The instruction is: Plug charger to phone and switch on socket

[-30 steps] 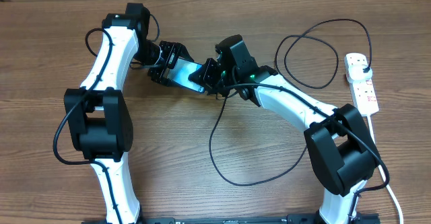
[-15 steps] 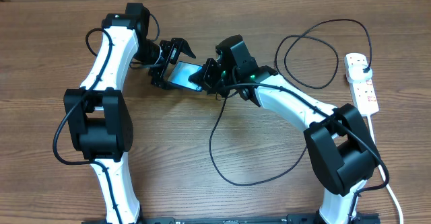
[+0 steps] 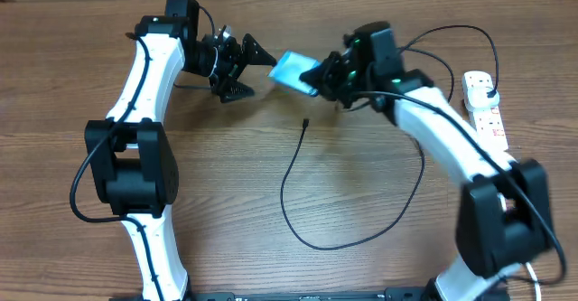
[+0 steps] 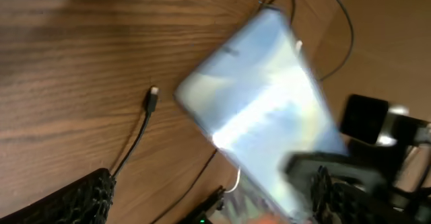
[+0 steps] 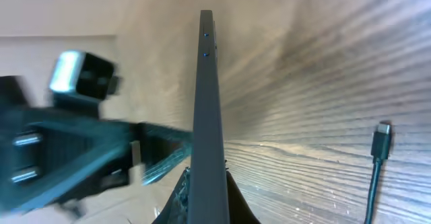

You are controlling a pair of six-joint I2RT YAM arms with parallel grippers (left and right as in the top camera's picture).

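The phone (image 3: 292, 68), its screen lit light blue, is held tilted above the table by my right gripper (image 3: 318, 73), which is shut on its right end. In the right wrist view the phone (image 5: 207, 96) stands edge-on between the fingers (image 5: 207, 192). My left gripper (image 3: 250, 71) is open and empty just left of the phone, apart from it. In the left wrist view the phone (image 4: 262, 116) is blurred. The charger's black connector tip (image 3: 305, 123) lies loose on the table below the phone. It also shows in the left wrist view (image 4: 153, 93) and the right wrist view (image 5: 382, 135).
The charger's black cable (image 3: 298, 220) loops across the middle of the table and up to a black plug (image 3: 489, 87) seated in the white socket strip (image 3: 486, 116) at the far right. The strip's white cord (image 3: 524, 247) runs down the right side.
My left gripper has let go of the phone. My right arm has carried the phone up and to the right. The connector tip now lies free on the table.
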